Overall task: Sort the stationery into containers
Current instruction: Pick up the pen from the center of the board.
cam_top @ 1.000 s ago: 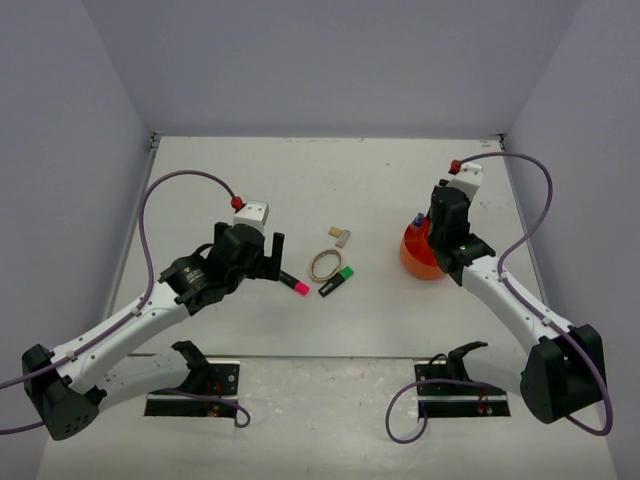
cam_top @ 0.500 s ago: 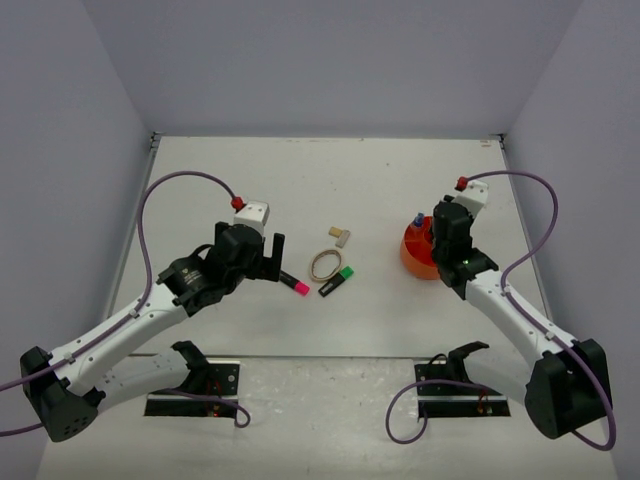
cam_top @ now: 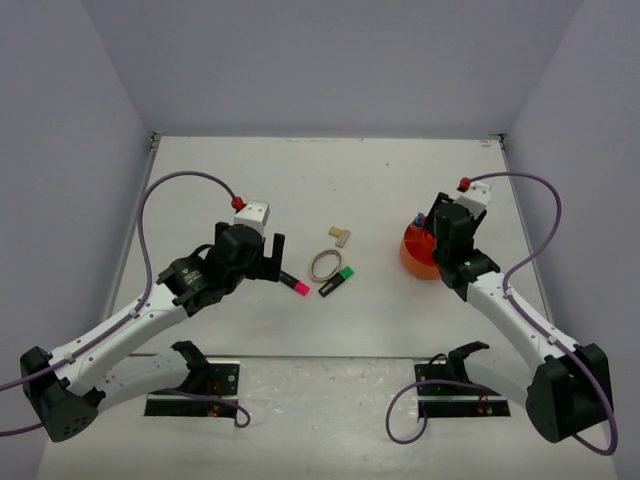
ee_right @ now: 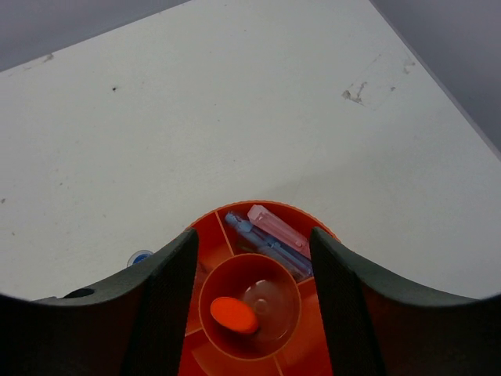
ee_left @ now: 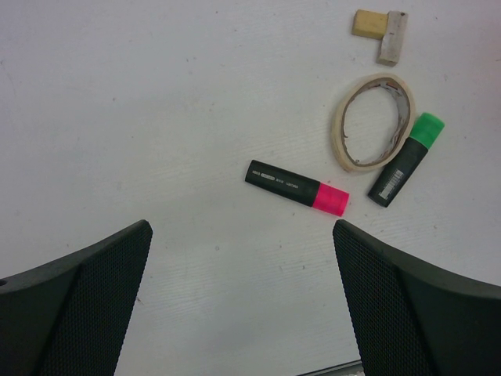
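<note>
My right gripper [ee_right: 254, 235] hangs open right over the low orange pot [cam_top: 412, 264], its fingers [ee_right: 168, 290] either side of the pot's rim [ee_right: 258, 207]. An orange-ended highlighter [ee_right: 234, 314] stands in the pot's middle cup, touching neither finger. A pastel pink highlighter [ee_right: 278, 228] and a blue one [ee_right: 262, 244] lie in a rear compartment. My left gripper [ee_left: 241, 229] is wide open above bare table. Just ahead of it lies a black highlighter with a pink end [ee_left: 296, 187], then a green-ended one [ee_left: 405, 159], a roll of masking tape and a tan block [ee_left: 380, 30].
A blue cap [ee_right: 140, 257] pokes up at the pot's left side, also seen as a blue cap [cam_top: 418, 218] from above. The loose items sit in a cluster [cam_top: 324, 265] mid-table between the arms. Grey walls close the table's left, right and back.
My right gripper shifted a little over the pot and its jaws have spread apart. The left arm and the loose items have not moved.
</note>
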Robot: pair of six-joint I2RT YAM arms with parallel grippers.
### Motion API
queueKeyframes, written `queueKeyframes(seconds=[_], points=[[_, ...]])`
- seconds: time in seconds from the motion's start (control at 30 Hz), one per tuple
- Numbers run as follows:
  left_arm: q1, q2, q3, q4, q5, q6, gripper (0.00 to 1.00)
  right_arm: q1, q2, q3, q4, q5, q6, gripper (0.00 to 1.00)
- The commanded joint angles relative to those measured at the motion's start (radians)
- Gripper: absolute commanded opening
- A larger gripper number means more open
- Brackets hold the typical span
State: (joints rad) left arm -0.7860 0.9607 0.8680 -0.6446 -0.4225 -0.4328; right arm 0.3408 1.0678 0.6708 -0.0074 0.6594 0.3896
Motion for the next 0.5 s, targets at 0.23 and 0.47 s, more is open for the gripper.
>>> queueKeyframes(seconds=[0.23,0.47], points=[[0.001,-0.001,-0.008,0.036,-0.021,0.017,1.00,0.071,-0.130,0.061,-0.097,-0.114,0.037,0.81],[0.066,0.010,0.027,-0.056,-0.219,-0.102,1.00,0.407,-0.034,0.214,-0.357,-0.155,0.260,0.99]])
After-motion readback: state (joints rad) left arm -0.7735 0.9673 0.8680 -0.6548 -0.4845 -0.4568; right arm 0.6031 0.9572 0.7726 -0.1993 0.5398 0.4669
